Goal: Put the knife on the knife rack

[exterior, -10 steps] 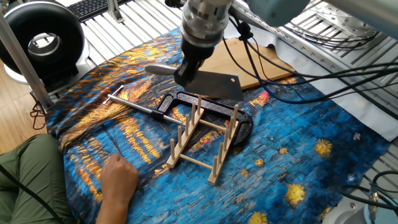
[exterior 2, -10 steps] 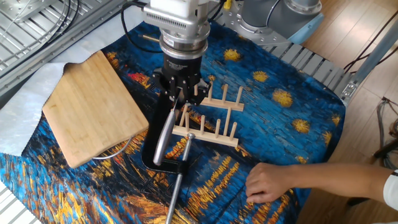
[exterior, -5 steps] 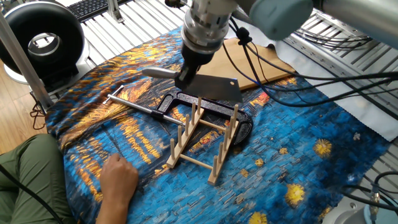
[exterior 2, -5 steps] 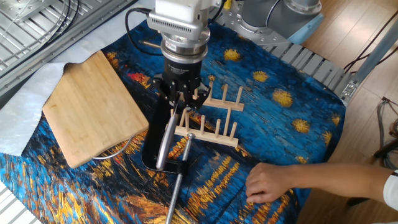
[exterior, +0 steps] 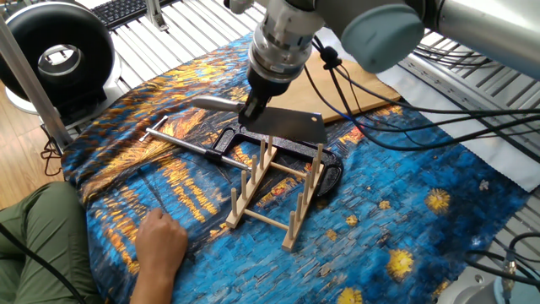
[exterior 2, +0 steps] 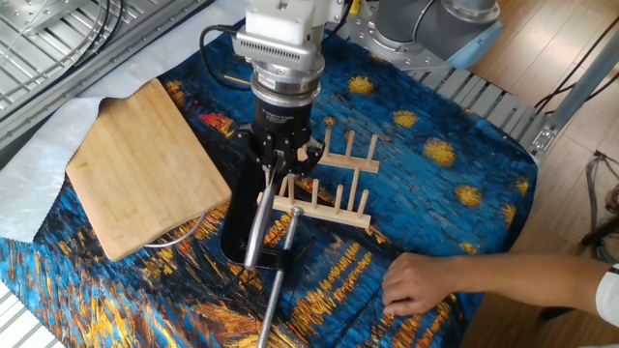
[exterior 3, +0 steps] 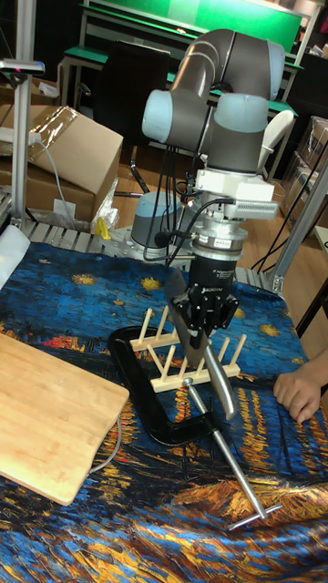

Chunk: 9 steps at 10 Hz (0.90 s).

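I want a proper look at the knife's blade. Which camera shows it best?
One fixed view: the knife shows its broad flat side there, held in the end effector just above the rack. The other fixed view sees the knife nearly edge-on, mostly the handle. The tall view shows it at a slant, partly hidden.

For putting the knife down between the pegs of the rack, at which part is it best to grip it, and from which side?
Probably where the blade meets the handle, coming from above onto the spine, as the gripper holds the knife now. The flat faces suit two fingers, and the blade hangs on edge, free to enter the knife rack.
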Available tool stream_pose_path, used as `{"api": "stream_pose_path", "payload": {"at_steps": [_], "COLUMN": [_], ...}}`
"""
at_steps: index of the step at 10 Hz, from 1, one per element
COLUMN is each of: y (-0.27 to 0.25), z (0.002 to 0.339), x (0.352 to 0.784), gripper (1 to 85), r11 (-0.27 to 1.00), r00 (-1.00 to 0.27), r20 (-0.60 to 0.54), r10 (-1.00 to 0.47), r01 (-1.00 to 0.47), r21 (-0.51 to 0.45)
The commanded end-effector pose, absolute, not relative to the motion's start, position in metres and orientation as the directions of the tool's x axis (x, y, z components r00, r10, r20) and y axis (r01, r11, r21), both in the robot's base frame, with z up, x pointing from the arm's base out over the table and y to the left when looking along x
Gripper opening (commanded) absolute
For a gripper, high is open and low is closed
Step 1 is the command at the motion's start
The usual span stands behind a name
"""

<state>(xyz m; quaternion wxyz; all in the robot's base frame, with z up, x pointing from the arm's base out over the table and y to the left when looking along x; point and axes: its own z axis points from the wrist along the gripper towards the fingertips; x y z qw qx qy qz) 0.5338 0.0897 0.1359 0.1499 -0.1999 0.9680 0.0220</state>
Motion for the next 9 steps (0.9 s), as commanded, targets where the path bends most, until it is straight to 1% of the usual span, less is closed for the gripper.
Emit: {"api": "stream_pose_path", "payload": {"at_steps": [1, 4, 6, 9], "y": [0.088, 0.08, 0.064, 0.062], "z": [0.129, 0.134, 0.144, 0.145], "x": [0.535, 0.525, 0.508, 0.495], "gripper": [1.0, 1.0, 1.0, 1.0], "r11": [0.918, 0.929, 0.943, 0.949], "r00": [-0.87, -0.887, -0.91, -0.914], "r20": [-0.317, -0.293, -0.252, -0.261], "r10": [-0.377, -0.357, -0.33, -0.31], "r01": [-0.395, -0.369, -0.327, -0.314], "r21": [-0.007, -0.017, -0.056, -0.027]}}
